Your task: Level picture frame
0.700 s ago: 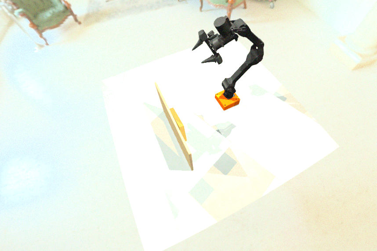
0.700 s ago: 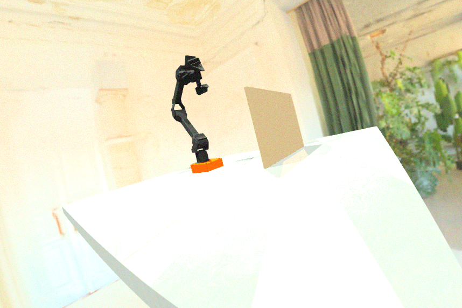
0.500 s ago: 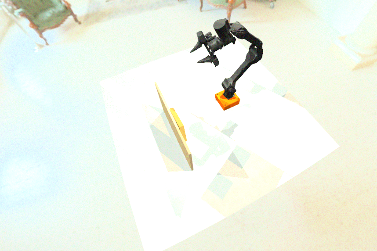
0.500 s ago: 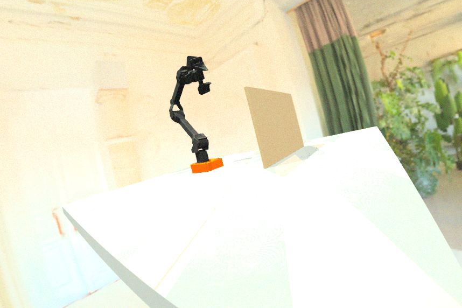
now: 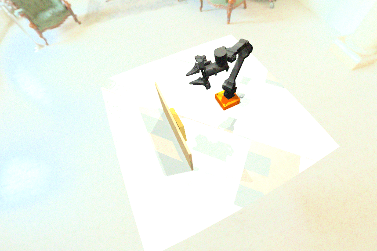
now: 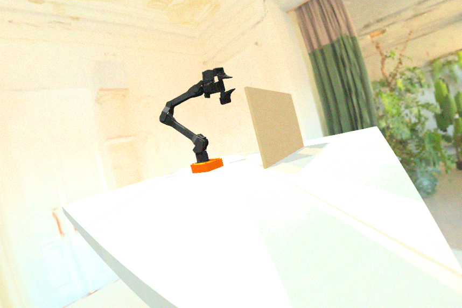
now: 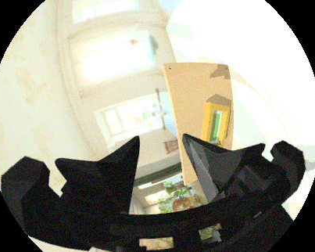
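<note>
The yellow picture frame [image 5: 177, 119] [image 7: 207, 121] hangs on one face of the upright tan board [image 5: 164, 103] [image 6: 275, 125] [image 7: 197, 82]. In the wrist view its sides look slanted against the board's edges, with one end partly behind a finger; I cannot tell which side is higher. Its picture shows green and white. The screw and the notched strip are hidden, and the frame is out of sight behind the board in the exterior view. My gripper [image 5: 187, 79] [image 6: 233, 83] [image 7: 161, 138] is open and empty, up in the air on the frame's side of the board, apart from both.
The arm's orange base [image 5: 234, 101] [image 6: 207, 166] stands on the white table [image 5: 128, 150] [image 6: 167, 203], on the frame's side of the board. The board's upper edge and corners are near the height of my fingers in the exterior view. Shadows fall on the table around the board.
</note>
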